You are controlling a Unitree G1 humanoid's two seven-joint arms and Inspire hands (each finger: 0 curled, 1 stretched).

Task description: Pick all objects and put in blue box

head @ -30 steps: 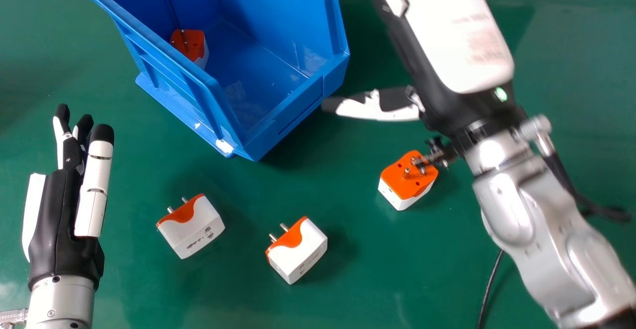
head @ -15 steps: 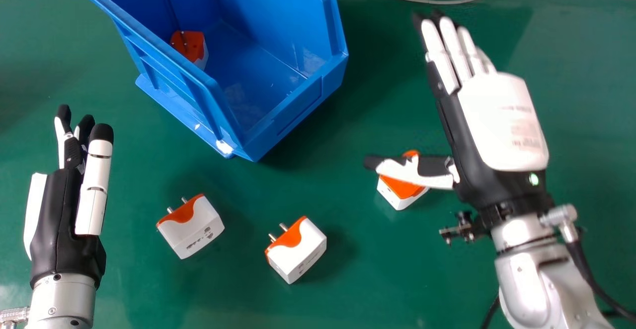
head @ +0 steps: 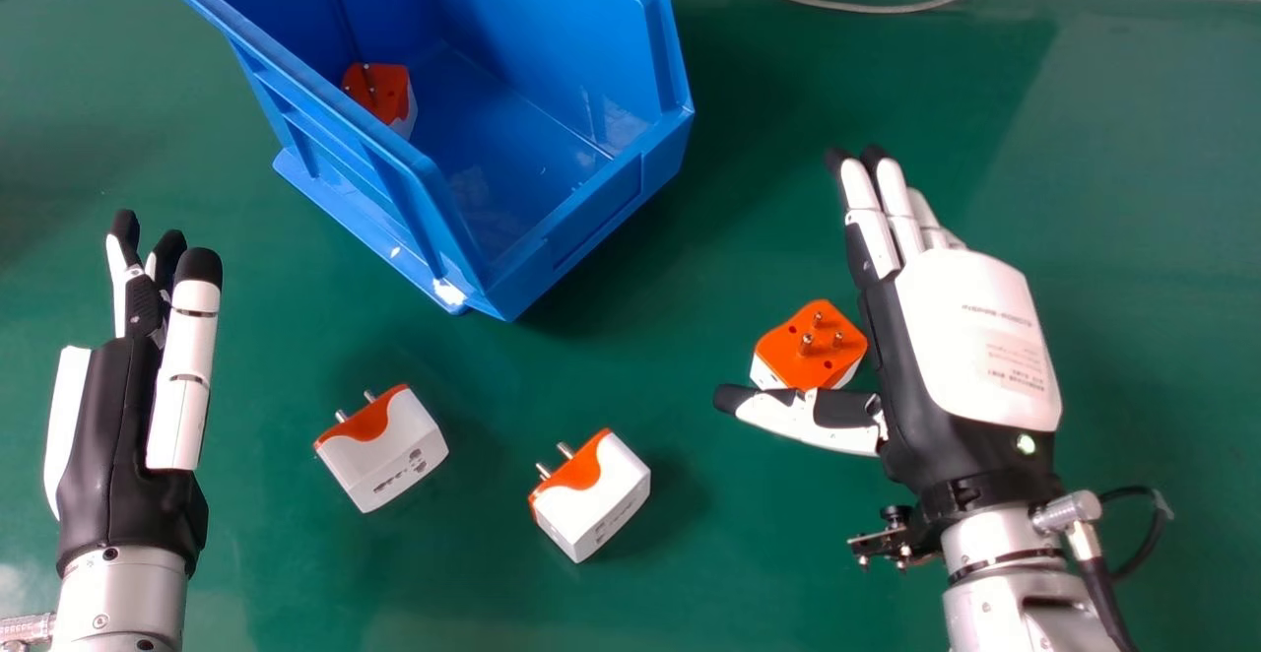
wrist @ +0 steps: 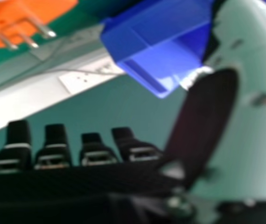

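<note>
Lying on the green table (head: 443,593): three orange-and-white plug adapters, well apart. Item, left adapter (head: 389,460), on its side, pins toward the far left. Item, middle adapter (head: 599,504), likewise on its side, nearer the robot than the box. Item, right adapter (head: 788,358), orange face and three pins upward, just beside the right hand (head: 970,337). Said hand: wide open, fingers extended forward, thumb held out to the left across the adapter's near edge in the head view, nothing in its hold; whether thumb and adapter touch, cannot tell. One blue box (head: 591,224), upright beyond the left and middle adapters, containing a fourth adapter (head: 379,91), orange face showing, partly hidden by the box wall. One left hand (head: 108,455), at the head view's left, fingers extended, holding nothing. One grey cable (head: 857,9), curved along the table's far edge.
</note>
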